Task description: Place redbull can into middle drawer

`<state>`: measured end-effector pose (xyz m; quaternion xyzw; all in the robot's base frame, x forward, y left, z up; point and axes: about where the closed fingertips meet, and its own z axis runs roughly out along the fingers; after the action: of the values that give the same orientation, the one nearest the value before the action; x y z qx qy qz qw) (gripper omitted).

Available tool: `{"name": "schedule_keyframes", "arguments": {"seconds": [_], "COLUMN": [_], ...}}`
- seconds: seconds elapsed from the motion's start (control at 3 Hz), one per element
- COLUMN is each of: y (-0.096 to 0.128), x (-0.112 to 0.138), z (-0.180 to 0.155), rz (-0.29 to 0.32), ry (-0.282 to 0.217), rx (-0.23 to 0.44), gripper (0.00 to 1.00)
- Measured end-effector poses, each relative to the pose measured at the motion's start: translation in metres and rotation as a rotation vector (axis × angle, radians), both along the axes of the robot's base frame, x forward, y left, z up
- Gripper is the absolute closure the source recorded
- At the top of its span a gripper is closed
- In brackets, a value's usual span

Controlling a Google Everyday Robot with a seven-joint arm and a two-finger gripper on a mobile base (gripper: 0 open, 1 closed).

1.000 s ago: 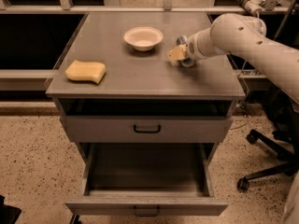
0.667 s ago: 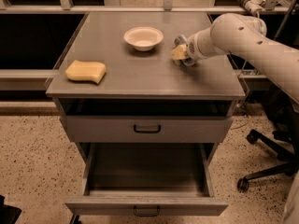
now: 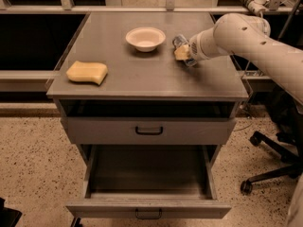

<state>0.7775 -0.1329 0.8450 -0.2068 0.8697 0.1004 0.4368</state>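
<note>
The redbull can (image 3: 178,41) is a slim silver-blue can on the grey cabinet top, just right of the white bowl (image 3: 145,38). My gripper (image 3: 182,53) comes in from the right on the white arm (image 3: 246,37) and is right at the can, touching or partly covering its near side. The middle drawer (image 3: 148,208) is pulled out towards the camera below the cabinet top; its grey inside shows nothing in it.
A yellow sponge (image 3: 87,72) lies at the front left of the cabinet top (image 3: 142,79). The upper drawer front (image 3: 149,130) is shut. An office chair base (image 3: 265,167) stands on the floor to the right of the cabinet.
The gripper has shifted very slightly at the can. The can has turned slightly. Nothing else has moved.
</note>
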Motion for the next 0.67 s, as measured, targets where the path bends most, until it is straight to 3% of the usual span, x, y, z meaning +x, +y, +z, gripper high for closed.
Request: {"name": "schedule_keyframes", "arguments": {"seconds": [0.33,0.67], "y": [0.000,-0.007], "x": [0.000,-0.030], "z": [0.000,0.011], "rz": [0.000,0.014], "ry": [0.000,0.055], "rx": [0.000,0.033], "gripper": [1.00,1.00]}}
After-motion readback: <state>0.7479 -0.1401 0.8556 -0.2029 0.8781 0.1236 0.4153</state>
